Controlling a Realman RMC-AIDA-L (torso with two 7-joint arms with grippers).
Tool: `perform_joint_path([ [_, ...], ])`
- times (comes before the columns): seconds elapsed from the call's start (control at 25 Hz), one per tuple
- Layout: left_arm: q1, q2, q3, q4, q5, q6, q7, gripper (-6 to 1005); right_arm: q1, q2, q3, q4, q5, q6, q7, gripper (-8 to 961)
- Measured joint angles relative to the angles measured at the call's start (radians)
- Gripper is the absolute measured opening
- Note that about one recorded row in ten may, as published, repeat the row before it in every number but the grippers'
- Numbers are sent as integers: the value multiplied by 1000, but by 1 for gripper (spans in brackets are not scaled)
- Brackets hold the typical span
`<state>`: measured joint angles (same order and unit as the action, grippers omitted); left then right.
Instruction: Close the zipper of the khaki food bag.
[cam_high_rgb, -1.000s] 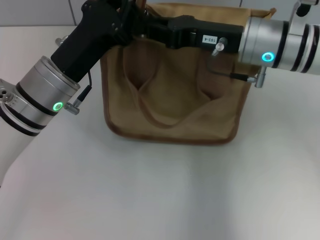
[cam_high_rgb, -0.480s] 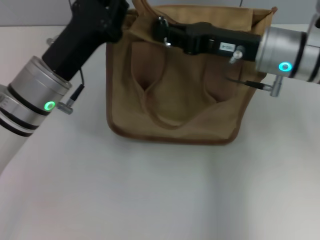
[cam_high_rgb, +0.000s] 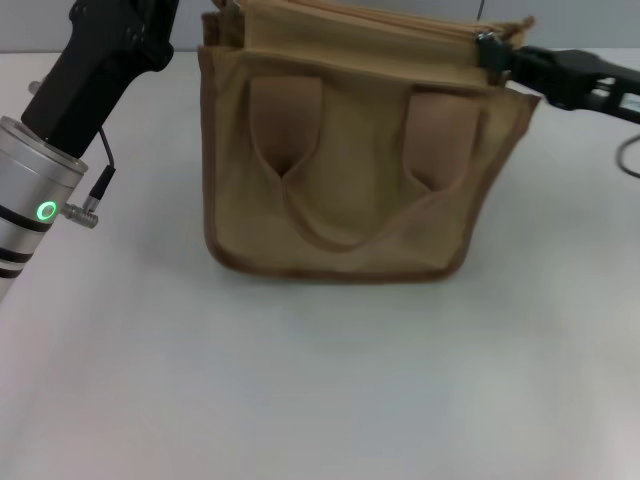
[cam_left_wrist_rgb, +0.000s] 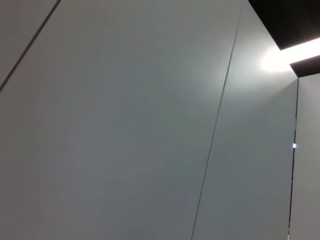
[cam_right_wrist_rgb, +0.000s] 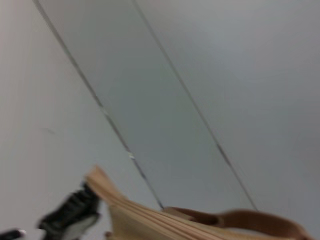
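Note:
The khaki food bag (cam_high_rgb: 345, 170) stands upright mid-table with its front handle loop hanging down its face. The zipper (cam_high_rgb: 370, 32) runs along the bag's top and looks drawn together. My right gripper (cam_high_rgb: 489, 49) reaches in from the right and is shut at the zipper's right end, at the bag's top right corner; the pull tab is hidden between the fingers. The right wrist view shows the bag's top edge (cam_right_wrist_rgb: 150, 220) and a dark fingertip (cam_right_wrist_rgb: 70, 215) by its corner. My left gripper (cam_high_rgb: 140, 25) holds the bag's top left corner, its fingers cut off by the frame.
The white table (cam_high_rgb: 320, 380) spreads in front of the bag and to both sides. A grey panelled wall (cam_left_wrist_rgb: 150, 120) stands behind. My left forearm (cam_high_rgb: 40, 200) lies over the table's left side.
My right gripper has slid from the bag's left part along the top to its right corner, and the top has drawn shut. My left gripper has moved a little left, still holding the bag.

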<state>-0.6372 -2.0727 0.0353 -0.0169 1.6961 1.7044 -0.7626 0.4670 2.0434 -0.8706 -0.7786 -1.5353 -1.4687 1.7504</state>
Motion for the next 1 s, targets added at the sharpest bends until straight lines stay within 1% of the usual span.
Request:
perform_joint_path([
  [0.12,3,1,-2,1,-6,0,0,153,-16,-2,82,3,-2,-96,-44,8],
  [0.2,3,1,-2,2,-7,-2,-1,155,-30,-2,103,4,-2,-144,-78,9],
  [0.28,4,2,-2,2,-7,-8,-2,156,-53,-2,111,5,-3,-202,-150,73],
  [0.44,10,1,-2,0,-7,-15,-2,158,-94,1,115,5,-27,-353,-356,202],
  [0.56,18,1,-2,-2,-6,-13,-11,160,-95,-2,116,8,-132,-469,-458,345],
  [0.64,23,1,-2,1,-6,-11,-23,161,-90,-2,116,9,-197,-497,-492,441],
  [0.76,27,2,-2,1,-6,-11,-26,163,-77,0,112,9,-283,-499,-517,495],
  [0.84,29,2,-3,3,-6,-14,-27,164,-65,5,112,14,-325,-493,-527,531],
  [1.0,32,2,-3,11,-2,-22,-25,167,-50,10,111,31,-346,-477,-543,603],
])
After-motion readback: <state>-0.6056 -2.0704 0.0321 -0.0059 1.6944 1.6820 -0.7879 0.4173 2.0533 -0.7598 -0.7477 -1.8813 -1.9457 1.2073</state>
